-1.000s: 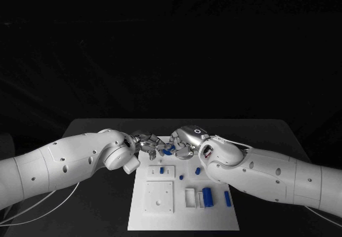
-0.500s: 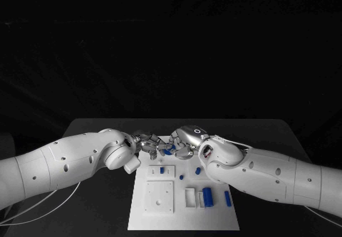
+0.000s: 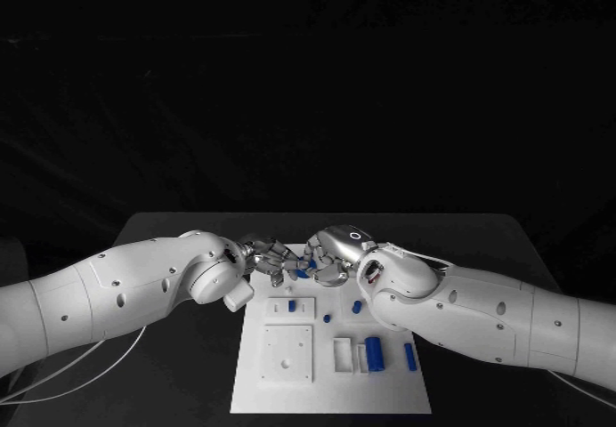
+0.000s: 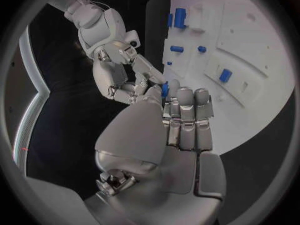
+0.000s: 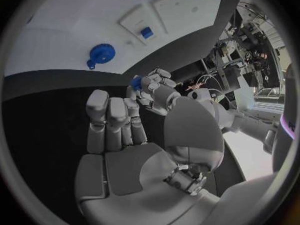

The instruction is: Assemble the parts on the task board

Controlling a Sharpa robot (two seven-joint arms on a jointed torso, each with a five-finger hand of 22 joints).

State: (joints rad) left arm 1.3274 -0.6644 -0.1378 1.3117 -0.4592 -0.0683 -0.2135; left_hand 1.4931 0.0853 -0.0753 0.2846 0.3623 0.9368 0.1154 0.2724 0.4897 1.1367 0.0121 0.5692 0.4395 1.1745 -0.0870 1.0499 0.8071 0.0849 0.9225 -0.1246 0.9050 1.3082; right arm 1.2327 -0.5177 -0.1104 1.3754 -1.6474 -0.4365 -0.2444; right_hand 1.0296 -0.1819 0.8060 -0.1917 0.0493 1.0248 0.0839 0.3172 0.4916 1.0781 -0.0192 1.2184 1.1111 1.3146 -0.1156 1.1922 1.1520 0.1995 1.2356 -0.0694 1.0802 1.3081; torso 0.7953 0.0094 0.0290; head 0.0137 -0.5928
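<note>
Both hands meet over the far end of the white task board (image 3: 328, 391). A small blue part (image 3: 302, 271) sits between them. My left hand (image 3: 266, 256) pinches this part (image 4: 164, 90) between thumb and fingertip, its other fingers straight and together. My right hand (image 3: 331, 263) reaches the same part (image 5: 135, 81) with its fingertips; whether it grips it I cannot tell. In the left wrist view the right hand (image 4: 119, 70) faces my left hand (image 4: 181, 130). In the right wrist view the left hand (image 5: 157, 91) faces my right hand (image 5: 119, 135).
Several blue parts lie on the board: a long block (image 3: 374, 354), a thin bar (image 3: 409, 357), a small piece in an oblong plate (image 3: 291, 306) and a blue gear (image 5: 100, 52). Black table (image 3: 180, 356) surrounds the board.
Both hands and the blue part have shifted very slightly; nothing was let go or picked up.
</note>
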